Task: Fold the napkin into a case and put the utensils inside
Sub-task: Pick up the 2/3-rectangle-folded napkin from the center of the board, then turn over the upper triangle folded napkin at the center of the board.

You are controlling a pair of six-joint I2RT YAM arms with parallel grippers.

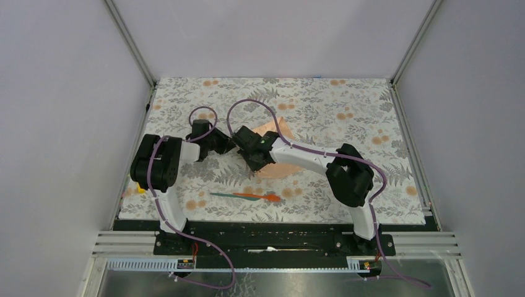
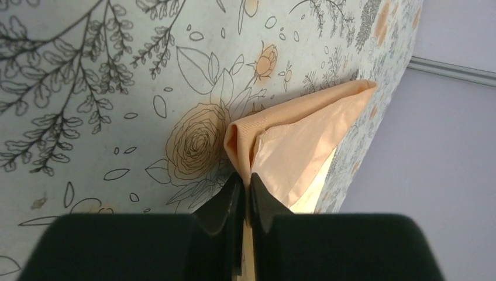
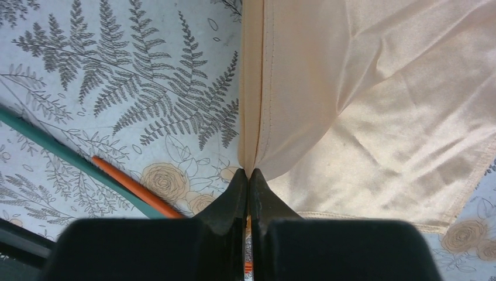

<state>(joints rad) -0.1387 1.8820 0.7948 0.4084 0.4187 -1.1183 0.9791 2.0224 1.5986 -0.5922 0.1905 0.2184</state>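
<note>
Thin teal-green and orange-red plastic utensils lie together on the grey floral-print tablecloth, nearest the bases. Beyond them, mid-table: peach-orange cloth napkin. Right gripper pinched tight on its hemmed edge, left gripper clamped on a folded corner.

We note the napkin lying on the tablecloth about mid-table, a little right of centre. The utensils lie on the tablecloth nearer the arm bases, in front of the napkin and apart from it, side by side and touching. The left gripper and right gripper meet at the napkin's left side, the left one further left. Each has a napkin edge pinched between its fingers.
</note>
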